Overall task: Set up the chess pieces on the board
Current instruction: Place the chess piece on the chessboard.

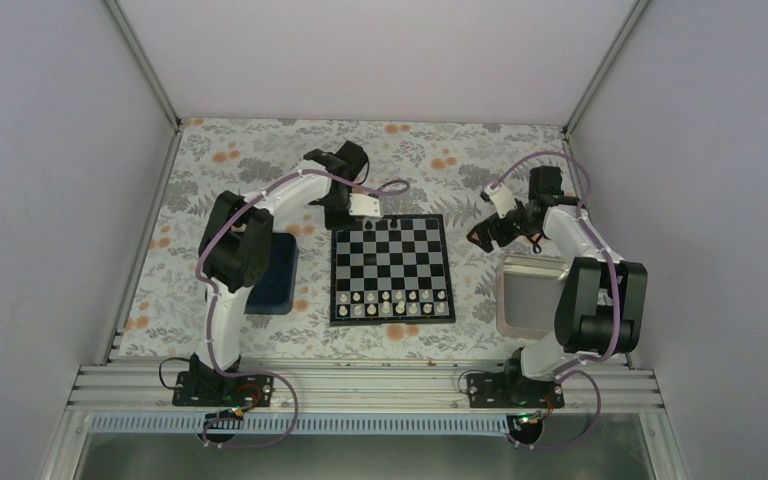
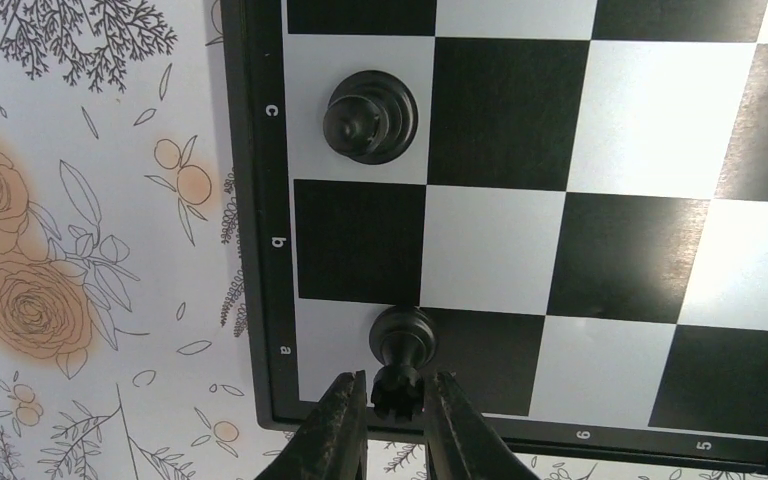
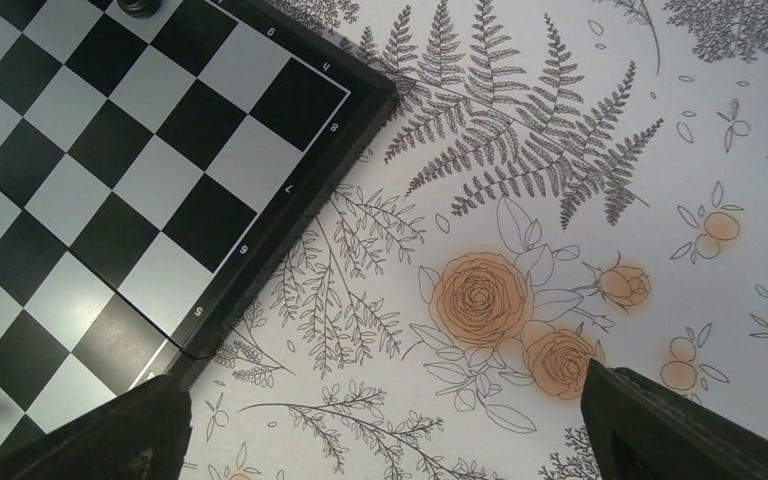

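We find a tiny black castle-topped chess piece set on the far-left corner square of the flat black and silver-grey checked board, with a rounded black piece further right in the far row. The small white pieces fill the near rows. Most black pieces, we judge, are not yet placed. The left gripper is clenched on the corner piece's crown, and the right gripper hangs spread wide, empty.

Board checked black and silver-grey with black border, black chess pieces, white pieces along lower edge, surface white with grey foliage and orange roses, dark blue tray left
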Available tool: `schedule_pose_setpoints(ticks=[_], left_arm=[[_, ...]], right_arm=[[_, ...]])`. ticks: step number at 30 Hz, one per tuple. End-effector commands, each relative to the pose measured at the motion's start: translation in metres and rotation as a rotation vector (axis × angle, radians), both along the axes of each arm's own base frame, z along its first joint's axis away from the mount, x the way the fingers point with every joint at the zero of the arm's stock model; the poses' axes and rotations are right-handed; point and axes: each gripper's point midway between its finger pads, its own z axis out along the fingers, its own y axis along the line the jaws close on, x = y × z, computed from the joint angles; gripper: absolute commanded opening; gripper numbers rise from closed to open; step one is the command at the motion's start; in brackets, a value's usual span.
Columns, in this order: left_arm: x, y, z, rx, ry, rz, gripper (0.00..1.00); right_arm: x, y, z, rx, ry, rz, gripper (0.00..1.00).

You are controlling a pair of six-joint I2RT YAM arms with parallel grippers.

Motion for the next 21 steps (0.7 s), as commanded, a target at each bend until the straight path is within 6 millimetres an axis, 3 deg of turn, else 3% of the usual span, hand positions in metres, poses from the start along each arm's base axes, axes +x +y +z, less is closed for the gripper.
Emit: schedule_pose_setpoints(ticks=[1,15,21], left_arm=[[-0.0009,0.0015,-0.0048,0.009,0.009,0.007,0.16],[-0.0013,-0.003,-0.0098,-0.006,0.01,0.011,0.18],[-0.0006,-0.0075,-0.0101,-0.022,0.012,0.009,0.12]], right_arm=[[0.0043,0.0054,0.0041,0.013,-0.013,0.023,1.0],[0.004,0.0051,0.0054,0.011,-0.016,0.023,1.0],[0.0042,0.0051,0.0058,0.011,-0.019,0.024,1.0]])
